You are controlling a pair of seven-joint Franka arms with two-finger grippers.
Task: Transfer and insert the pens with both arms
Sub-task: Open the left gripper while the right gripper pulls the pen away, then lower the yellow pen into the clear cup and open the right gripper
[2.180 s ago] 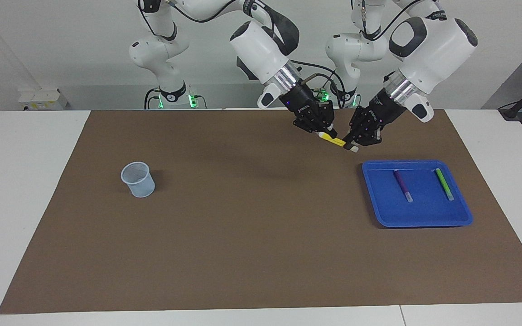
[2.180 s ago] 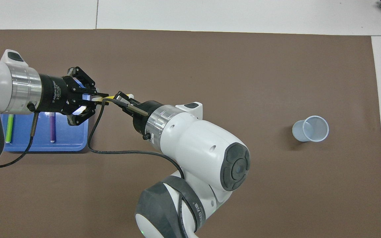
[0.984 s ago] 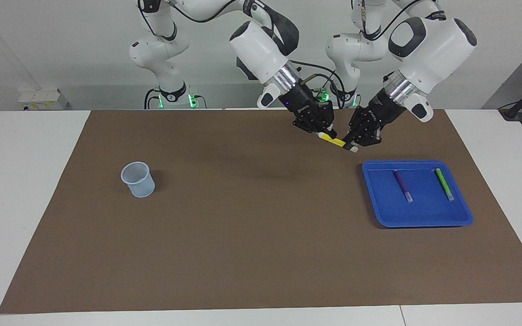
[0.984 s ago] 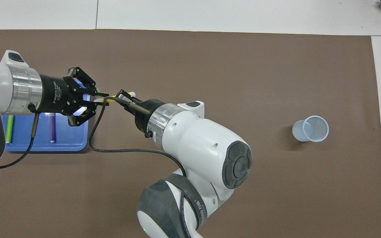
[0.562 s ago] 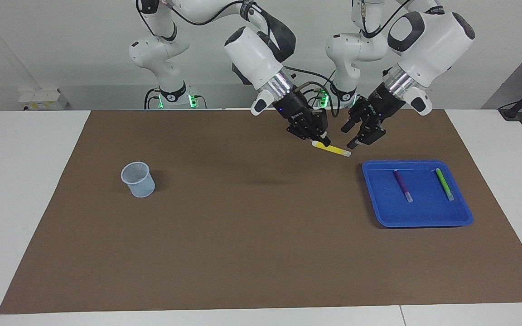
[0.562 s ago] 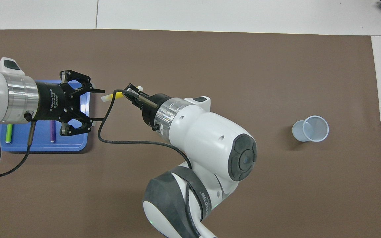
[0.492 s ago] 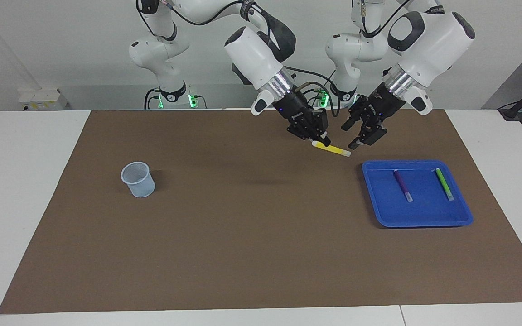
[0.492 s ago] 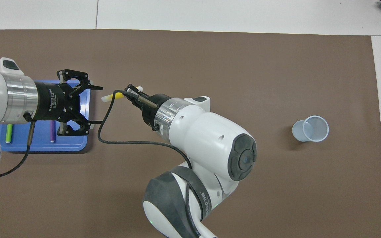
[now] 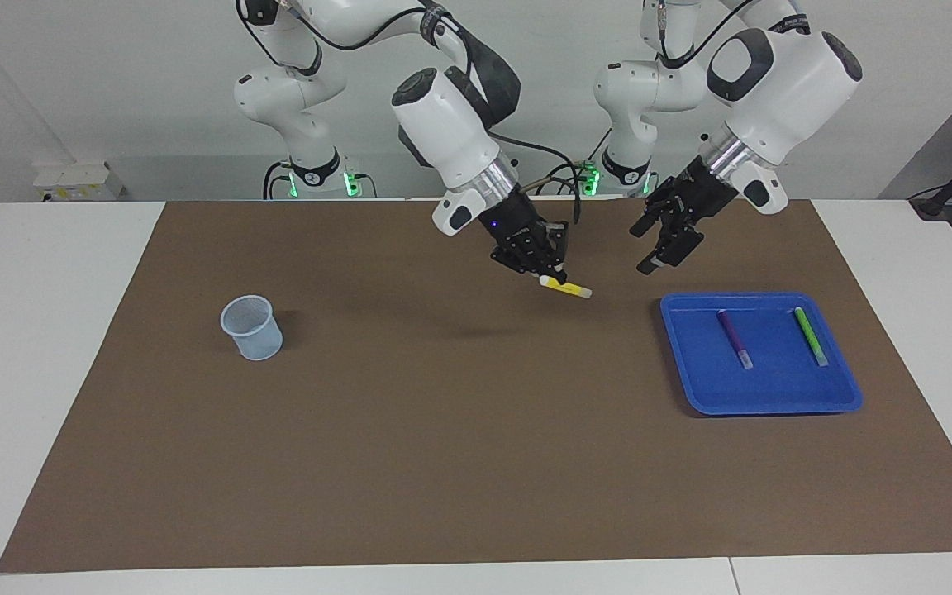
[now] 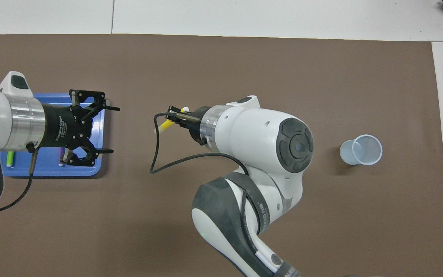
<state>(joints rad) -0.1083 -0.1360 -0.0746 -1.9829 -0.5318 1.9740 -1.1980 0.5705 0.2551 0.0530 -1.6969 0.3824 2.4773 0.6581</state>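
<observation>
Right gripper (image 9: pixel 544 268) grasps the yellow pen (image 9: pixel 565 287) by one end, bound for the cup (image 9: pixel 252 327); left gripper (image 9: pixel 664 240), released, hangs over the tray (image 9: pixel 761 402)

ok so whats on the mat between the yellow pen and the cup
Nothing: in the facing view only bare brown mat lies between the yellow pen, held up by the right gripper, and the cup.

Bright, even overhead light; soft shadows on mat (image 9: pixel 443 430); both views sharp.
</observation>
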